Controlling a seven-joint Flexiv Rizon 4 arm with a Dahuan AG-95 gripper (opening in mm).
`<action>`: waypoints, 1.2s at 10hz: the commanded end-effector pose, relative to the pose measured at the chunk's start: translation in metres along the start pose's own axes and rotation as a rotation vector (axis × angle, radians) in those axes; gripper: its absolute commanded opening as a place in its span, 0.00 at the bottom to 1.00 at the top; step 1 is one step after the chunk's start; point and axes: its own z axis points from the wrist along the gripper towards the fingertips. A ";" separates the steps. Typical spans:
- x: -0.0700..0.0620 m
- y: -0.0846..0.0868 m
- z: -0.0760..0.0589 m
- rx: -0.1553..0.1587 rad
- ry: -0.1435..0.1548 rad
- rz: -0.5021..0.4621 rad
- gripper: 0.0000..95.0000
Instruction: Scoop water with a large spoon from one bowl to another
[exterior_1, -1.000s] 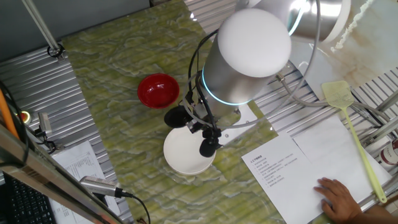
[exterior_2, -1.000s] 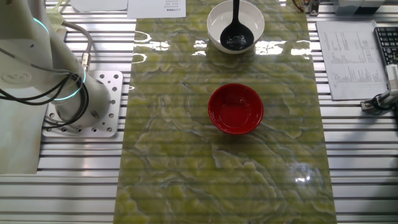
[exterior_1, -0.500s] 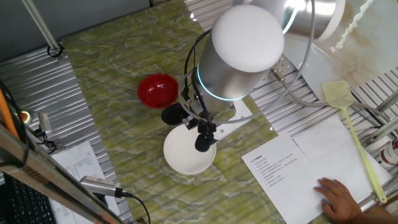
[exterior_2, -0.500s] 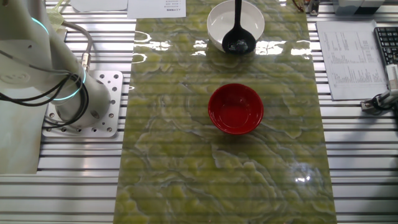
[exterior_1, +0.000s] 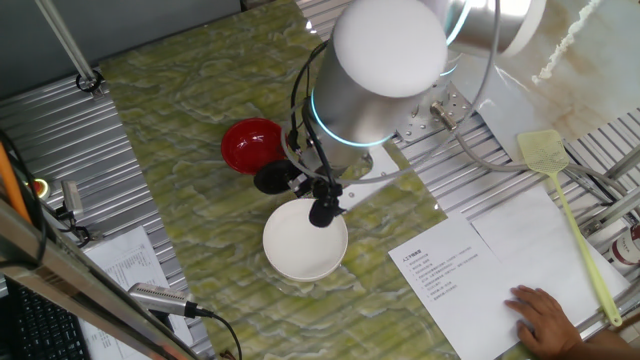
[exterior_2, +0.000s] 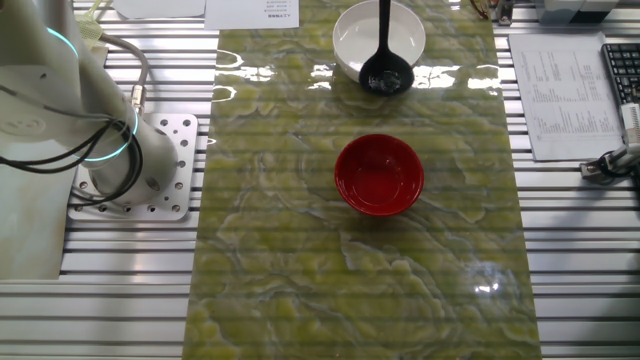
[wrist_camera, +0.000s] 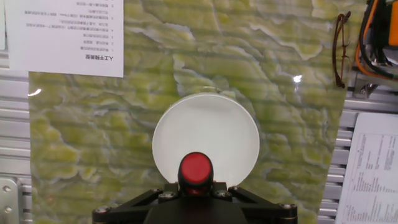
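Observation:
The white bowl (exterior_1: 300, 250) stands on the green marbled mat, with the smaller red bowl (exterior_1: 252, 143) beyond it. My gripper (wrist_camera: 196, 185) is shut on the red tip of the large spoon's handle, held upright. The black cup of the large spoon (exterior_2: 385, 75) hangs at the white bowl's (exterior_2: 350, 40) rim on the side facing the red bowl (exterior_2: 379, 175), and it glistens wet. In the hand view the white bowl (wrist_camera: 230, 134) lies straight below the red handle tip (wrist_camera: 196, 168), and the cup is hidden. My arm covers most of the gripper in the fixed view where it fills the middle.
A yellow-green fly swatter (exterior_1: 560, 190) and printed sheets (exterior_1: 450, 265) lie to the right, where a person's hand (exterior_1: 545, 318) rests on paper. The robot base (exterior_2: 130, 165) stands left of the mat. A microphone (exterior_1: 160, 297) lies at the front left.
The large spoon has moved level from the white bowl's middle toward the rim nearest the red bowl, carried by my arm. Both bowls stayed put.

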 end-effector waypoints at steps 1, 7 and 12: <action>0.004 0.000 0.001 0.003 -0.002 -0.007 0.00; 0.020 0.004 0.005 0.013 0.003 -0.020 0.00; 0.037 0.006 0.011 0.026 0.004 -0.034 0.00</action>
